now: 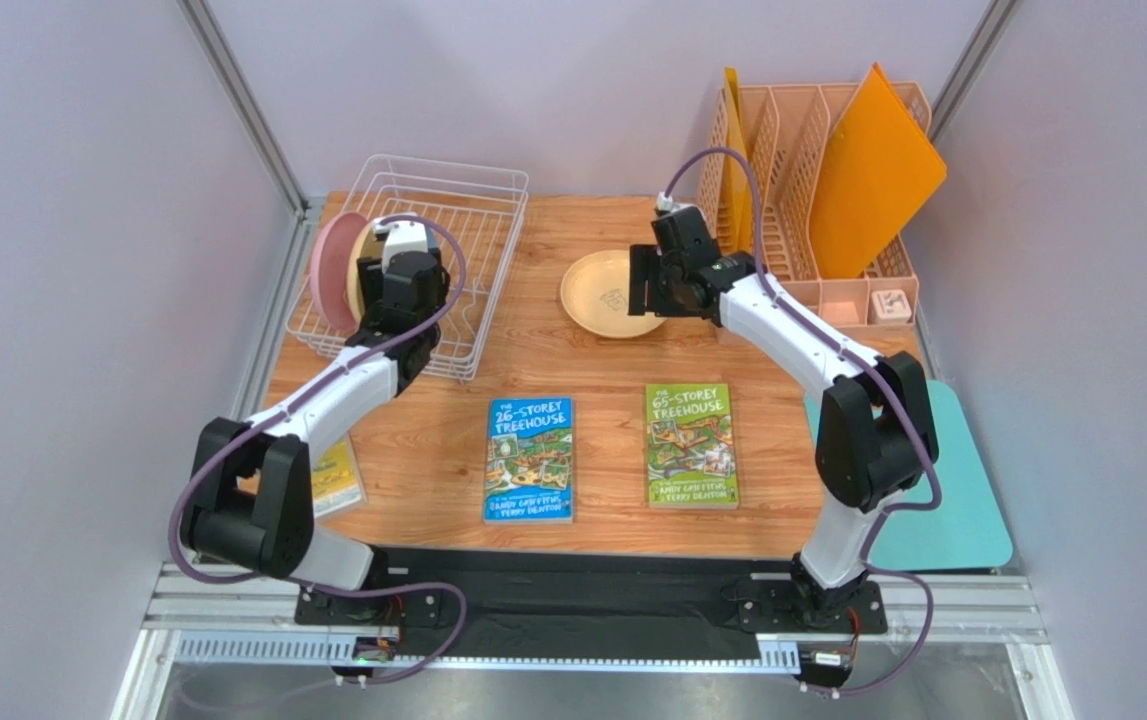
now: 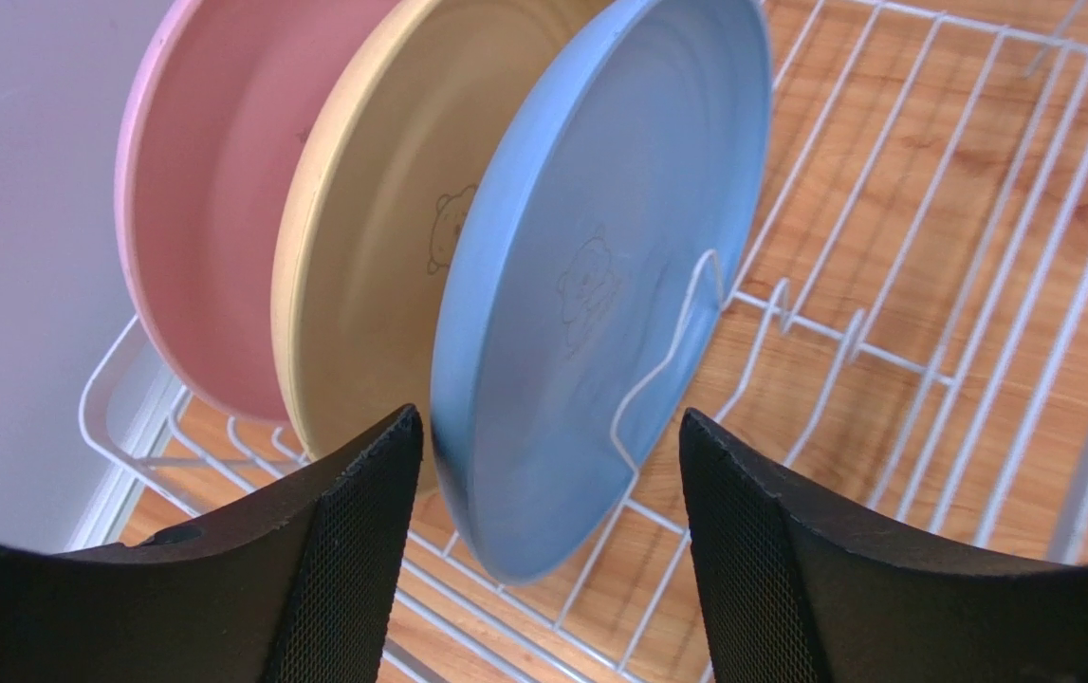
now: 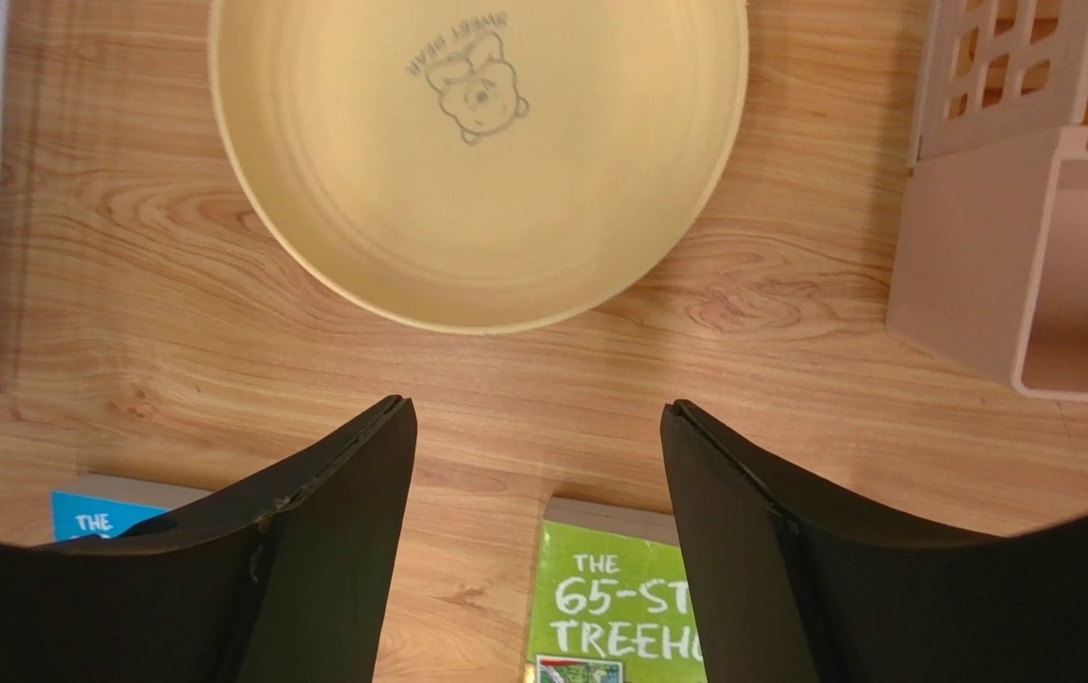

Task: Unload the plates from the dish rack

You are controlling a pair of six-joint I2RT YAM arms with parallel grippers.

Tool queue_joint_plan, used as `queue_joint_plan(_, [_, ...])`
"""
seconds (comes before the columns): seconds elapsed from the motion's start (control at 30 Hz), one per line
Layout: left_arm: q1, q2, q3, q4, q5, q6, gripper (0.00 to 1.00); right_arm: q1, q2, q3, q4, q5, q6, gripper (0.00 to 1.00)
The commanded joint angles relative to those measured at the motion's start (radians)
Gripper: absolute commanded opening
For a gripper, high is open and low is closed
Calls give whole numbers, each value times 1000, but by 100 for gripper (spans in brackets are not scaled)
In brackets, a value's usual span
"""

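Note:
The white wire dish rack (image 1: 467, 225) stands at the back left. In the left wrist view three plates stand upright in the rack (image 2: 934, 285): a pink plate (image 2: 200, 214), a tan plate (image 2: 364, 228) and a light blue plate (image 2: 592, 271) nearest. My left gripper (image 2: 549, 470) is open, its jaws on either side of the blue plate's lower edge, not touching it. In the top view the pink and tan plates show beside the left gripper (image 1: 391, 270). A cream plate (image 1: 605, 293) lies flat on the table, also in the right wrist view (image 3: 478, 157). My right gripper (image 3: 535, 456) is open and empty just near of it.
A peach slotted organizer (image 1: 835, 180) with orange folders stands at the back right. A blue book (image 1: 530, 458) and a green book (image 1: 689, 444) lie on the wooden table. A teal mat (image 1: 970, 495) is at the right; a yellow book (image 1: 336, 477) is at the left.

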Motion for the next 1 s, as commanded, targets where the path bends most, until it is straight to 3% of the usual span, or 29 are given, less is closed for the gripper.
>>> queue_joint_plan(0.0, [16, 39, 26, 81, -76, 39, 72, 1, -51, -47, 12, 35, -17, 70])
queue_joint_plan(0.2, [22, 73, 6, 174, -127, 86, 68, 3, -97, -72, 20, 29, -19, 70])
queue_joint_plan(0.3, [22, 97, 16, 198, -128, 115, 50, 4, -103, -81, 23, 33, -16, 70])
queue_joint_plan(0.33, [22, 105, 23, 195, -130, 119, 32, 4, -102, -84, 21, 30, -17, 70])
queue_joint_plan(0.43, [22, 114, 32, 187, -139, 122, 4, 3, -97, -89, 21, 29, -16, 70])
queue_joint_plan(0.47, [22, 108, 23, 197, -148, 122, 0, 4, -96, -89, 20, 29, -16, 70])
queue_joint_plan(0.7, [22, 47, -30, 328, -171, 189, 0, 10, -88, -98, 17, 17, -13, 70])
queue_joint_plan(0.97, [19, 209, 151, 397, -326, 324, 0, 39, -107, -124, 9, 29, -9, 70])
